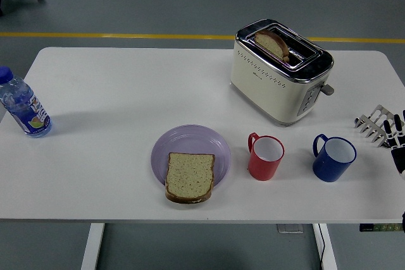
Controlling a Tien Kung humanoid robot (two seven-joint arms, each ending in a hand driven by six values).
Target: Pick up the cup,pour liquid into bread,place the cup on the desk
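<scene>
A red cup (266, 157) stands upright near the table's front, handle to the left. To its right a blue cup (333, 157) also stands upright. A slice of bread (189, 176) lies on the front of a purple plate (190, 141), left of the red cup. My right hand (391, 130) enters at the right edge, fingers spread and empty, a short way right of the blue cup and apart from it. No left hand shows.
A cream toaster (280, 71) with a slice in one slot stands behind the cups. A water bottle (23, 107) is at the table's left edge. The white table (114, 99) has its front edge just below the plate.
</scene>
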